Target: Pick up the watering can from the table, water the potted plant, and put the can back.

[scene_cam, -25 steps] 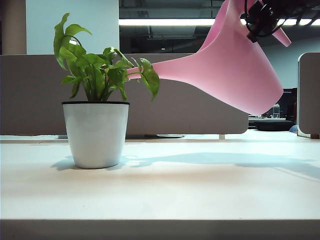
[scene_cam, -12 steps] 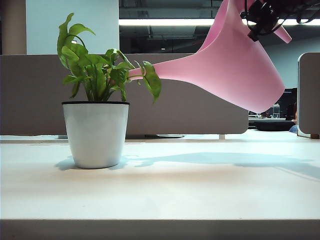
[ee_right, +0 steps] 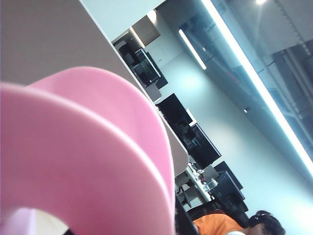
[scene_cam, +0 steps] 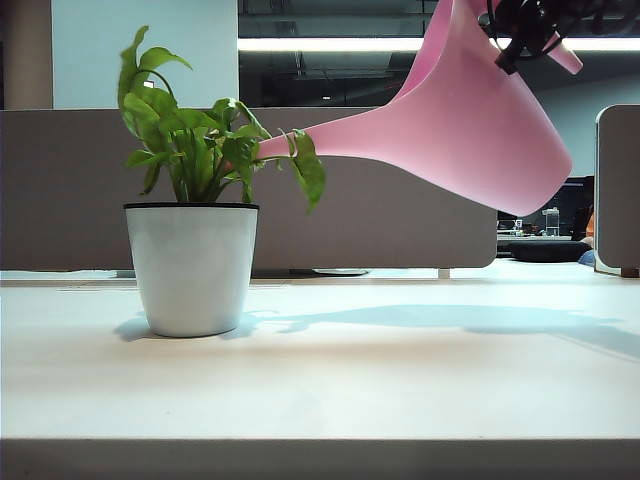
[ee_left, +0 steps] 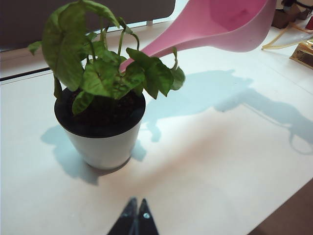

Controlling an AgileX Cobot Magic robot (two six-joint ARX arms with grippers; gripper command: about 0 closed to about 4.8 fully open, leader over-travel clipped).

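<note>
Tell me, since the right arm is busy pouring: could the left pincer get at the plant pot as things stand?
Probably yes. The left pincer, shut, hangs over bare table facing the potted plant; nothing lies between. The watering can, held by the right pincer, stays overhead.

Tall pink plastic watering can (scene_cam: pixel 470 130): smooth, faintly satin. Round tapered white plastic pot (scene_cam: pixel 191 268): smooth, soft sheen, thin black rim. Wavy green leaves (ee_left: pixel 105 73): glossy. Wide cream tabletop (scene_cam: pixel 400 380): plain, matt.

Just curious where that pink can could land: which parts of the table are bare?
The table is bare right of the potted plant, beneath the watering can held by the right gripper. The spout crowds the leaves; the left gripper hovers before the pot.
</note>
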